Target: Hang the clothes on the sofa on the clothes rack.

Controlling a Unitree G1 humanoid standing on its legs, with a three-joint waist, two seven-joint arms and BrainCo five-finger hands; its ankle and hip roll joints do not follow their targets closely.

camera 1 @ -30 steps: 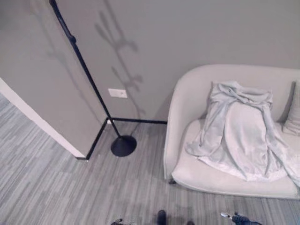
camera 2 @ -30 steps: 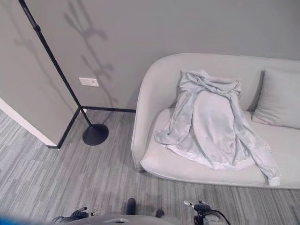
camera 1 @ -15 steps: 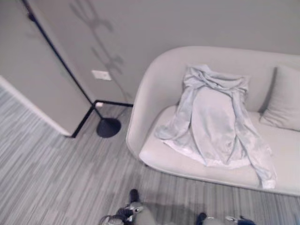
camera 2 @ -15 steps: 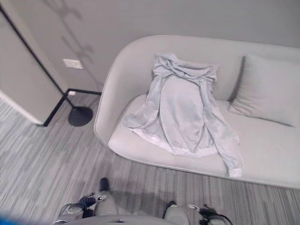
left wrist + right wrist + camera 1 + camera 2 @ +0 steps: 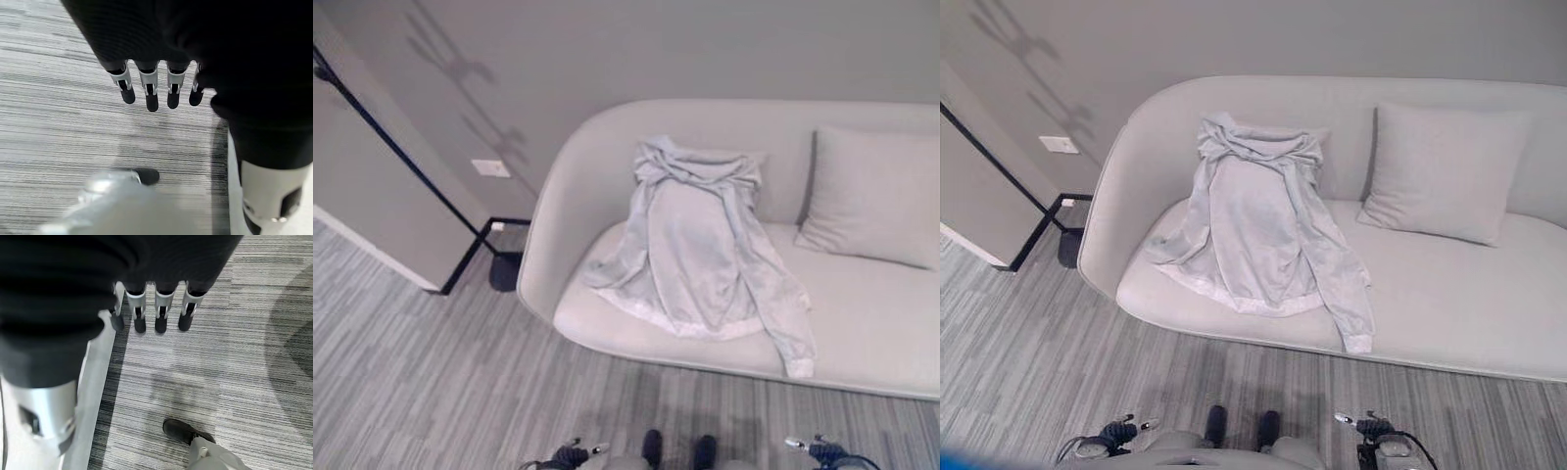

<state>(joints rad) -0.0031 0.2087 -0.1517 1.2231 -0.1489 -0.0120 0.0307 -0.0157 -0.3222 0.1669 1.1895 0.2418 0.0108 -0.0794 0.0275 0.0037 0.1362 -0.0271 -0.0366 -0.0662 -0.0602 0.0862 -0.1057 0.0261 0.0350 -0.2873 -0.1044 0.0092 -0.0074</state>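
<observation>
The left hand (image 5: 156,90) hangs low by the robot's side with its fingers (image 5: 152,95) straight and relaxed, pointing down at the striped grey carpet (image 5: 58,127) and holding nothing. The right hand (image 5: 156,316) hangs the same way on the other side, its fingers (image 5: 161,318) loose and empty above the carpet. Both hands are well apart from the sofa (image 5: 1449,313), a pale, rounded one that stands in front of the robot against a grey wall (image 5: 705,49). A light grey hooded top (image 5: 700,250) lies spread on the left part of the sofa: its hood end is bunched against the backrest, its body runs down over the seat cushion, and one long sleeve (image 5: 1347,304) trails towards the front edge of the seat, with the cuff close to that edge. The other sleeve lies folded at the left side of the top, near the sofa's curved arm. A pale cushion (image 5: 1445,171) leans against the backrest to the right of the top, near it but not touching. To the left of the sofa stands the clothes rack (image 5: 386,137), a thin black pole that looks tilted from this angle, with its round dark base (image 5: 505,271) on the carpet just beside the sofa's left end. A white wall plate (image 5: 490,167) sits on the wall behind the pole.
</observation>
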